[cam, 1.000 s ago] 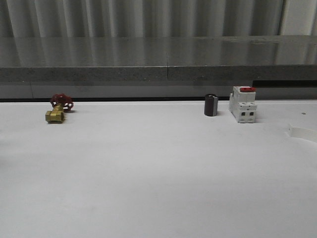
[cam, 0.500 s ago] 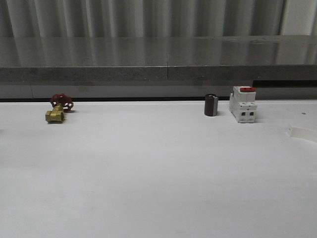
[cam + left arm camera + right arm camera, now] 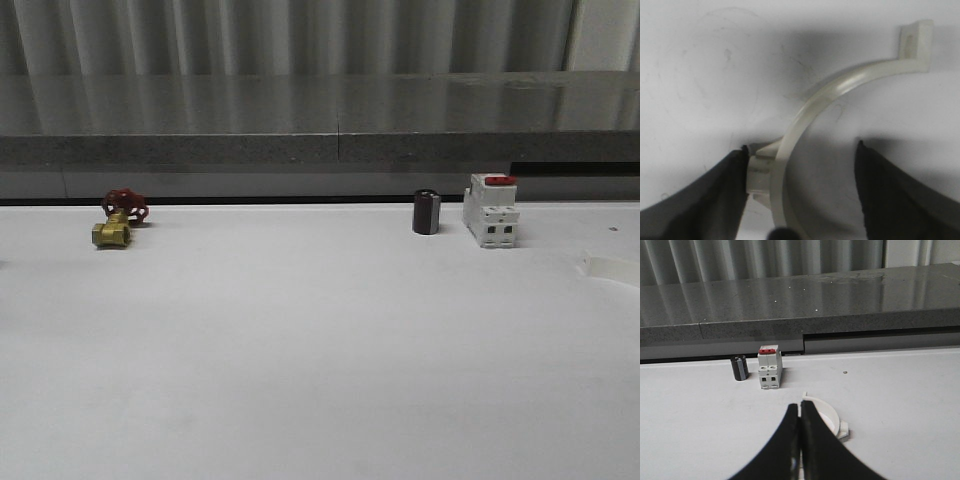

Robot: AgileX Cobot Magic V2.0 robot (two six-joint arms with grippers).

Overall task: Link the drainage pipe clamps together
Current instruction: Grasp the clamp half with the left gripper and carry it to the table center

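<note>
Left hand (image 3: 800,192): two matte black fingers (image 3: 700,200) with broad, curved, tapering outlines. Right hand (image 3: 800,412): two smooth black fingers (image 3: 815,445), flaring wide toward the base.

A brass-yellow valve (image 3: 110,234) with a red handwheel, a black cylinder (image 3: 426,212), and a white circuit breaker (image 3: 490,211) with a red top sit on the white table (image 3: 300,350).

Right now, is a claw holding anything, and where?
Nothing is held. The left claw stands open around one clamp half; the right claw is shut, empty, before the other half.
</note>
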